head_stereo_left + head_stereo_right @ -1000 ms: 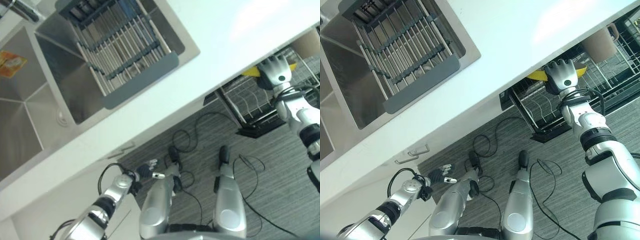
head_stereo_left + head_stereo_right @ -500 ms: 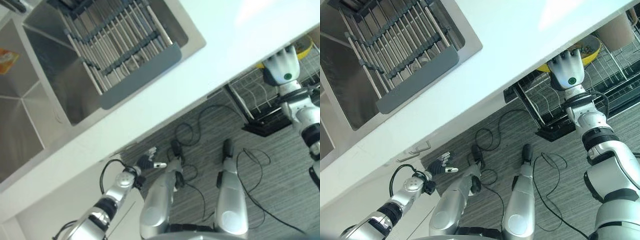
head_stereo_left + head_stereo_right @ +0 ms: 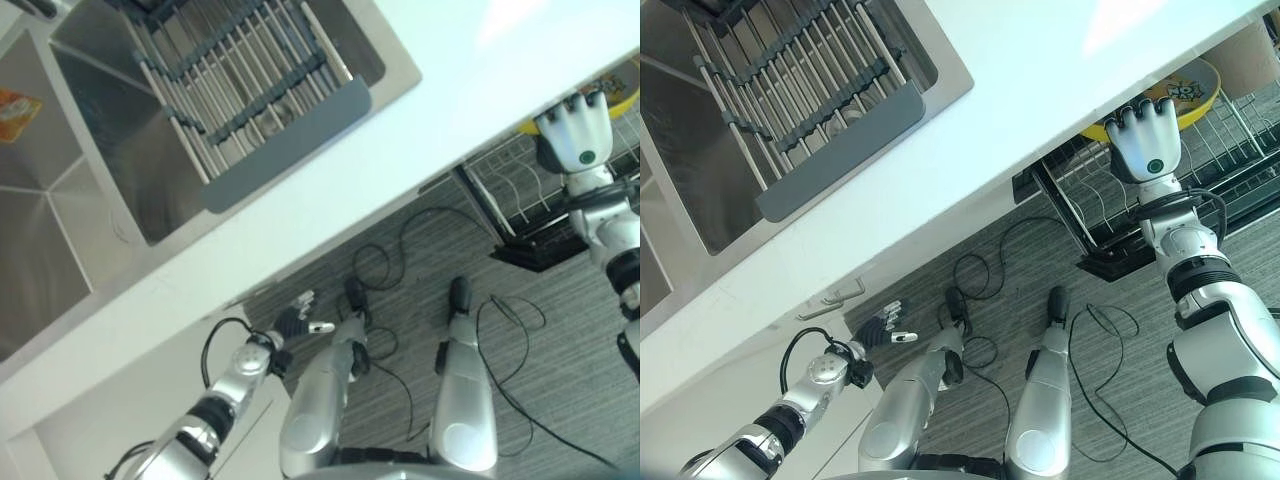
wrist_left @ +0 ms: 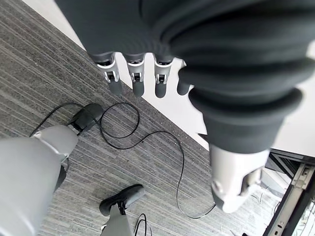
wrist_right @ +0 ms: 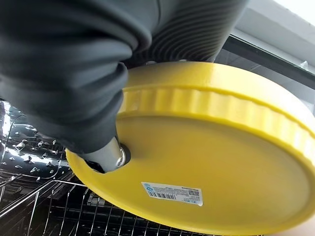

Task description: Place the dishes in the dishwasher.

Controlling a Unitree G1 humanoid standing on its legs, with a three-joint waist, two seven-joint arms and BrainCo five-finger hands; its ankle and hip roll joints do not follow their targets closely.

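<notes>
My right hand [image 3: 1147, 146] is shut on a yellow plate [image 3: 1186, 88], just past the counter's edge and above the wire dishwasher rack [image 3: 1095, 210]. In the right wrist view the plate's underside [image 5: 211, 162] with a white sticker faces me, the thumb [image 5: 106, 156] presses on it, and the rack wires [image 5: 44, 209] lie below. My left hand [image 3: 296, 322] hangs low over the carpet beside the cabinet, fingers [image 4: 134, 78] straight and holding nothing.
A white counter [image 3: 450, 90] crosses the view, with a steel sink [image 3: 60, 210] and a grey drying rack [image 3: 250, 90] set in it. A beige cup [image 3: 1252, 55] stands in the dishwasher rack beyond the plate. Grey carpet [image 3: 560, 330] lies below.
My right hand has tilted the yellow plate almost in place, so more of the plate shows. The view has shifted a little. The left hand has shifted a little sideways.
</notes>
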